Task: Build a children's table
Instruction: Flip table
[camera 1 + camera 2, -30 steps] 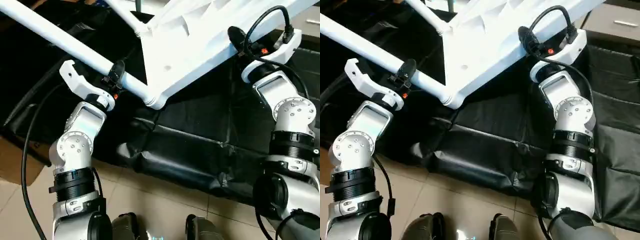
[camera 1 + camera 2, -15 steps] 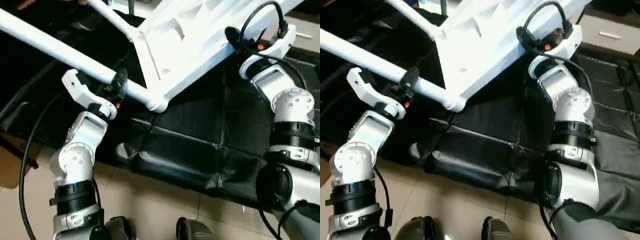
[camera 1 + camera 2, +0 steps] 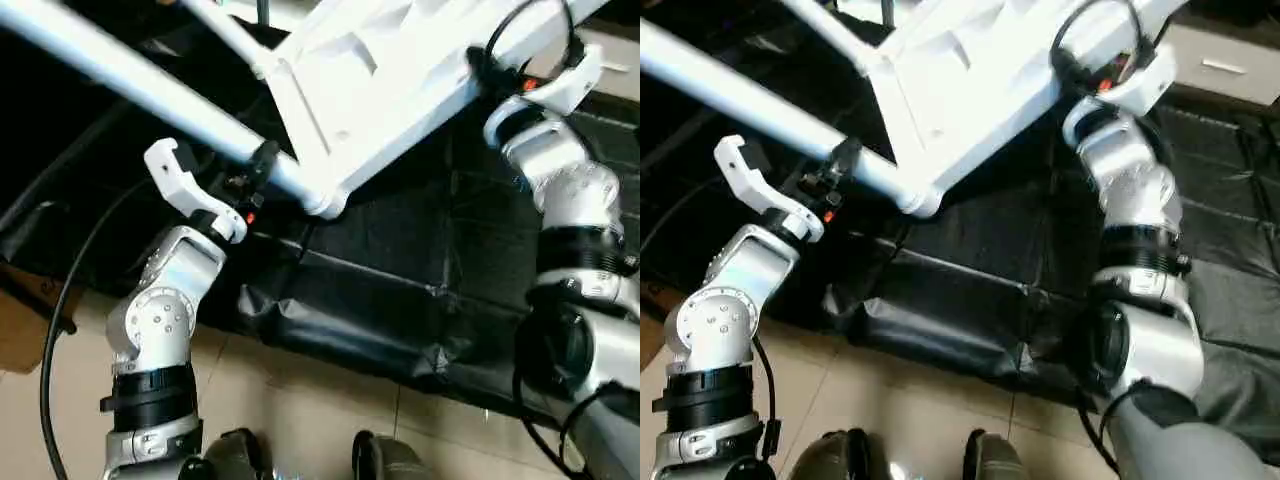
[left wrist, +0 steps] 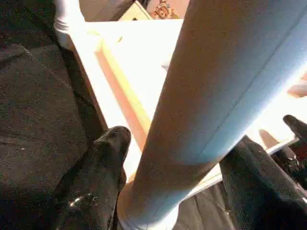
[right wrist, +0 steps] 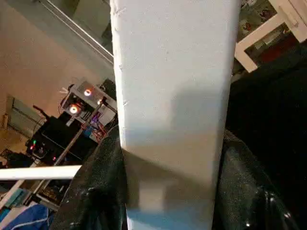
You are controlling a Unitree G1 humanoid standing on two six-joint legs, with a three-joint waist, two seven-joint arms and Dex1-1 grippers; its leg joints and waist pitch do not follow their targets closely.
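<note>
The children's table top (image 3: 400,70) hangs tilted above the work table, ribbed underside facing me. One white leg (image 3: 150,90) runs from the upper left into the corner socket (image 3: 320,205). Behind it, a second leg (image 3: 225,30) rises from the top. My left gripper (image 3: 262,165) straddles the first leg just short of the socket. In the left wrist view the left gripper (image 4: 182,139) is open, with a gap between one finger (image 4: 108,158) and the leg (image 4: 211,96). My right gripper (image 3: 1080,60) is shut on the top's near edge (image 5: 172,72), which sits between its fingers (image 5: 103,182).
A crumpled black sheet (image 3: 380,290) covers the work table under the children's table. Beige tiles (image 3: 300,400) lie nearer me, and a piece of cardboard (image 3: 25,340) lies at the left edge. A pale drawer front (image 3: 1230,60) stands at the far right.
The table top has tilted a little steeper, and the right arm has risen with its edge. My left arm has shifted right, staying at the leg near the socket. The view has shifted too.
</note>
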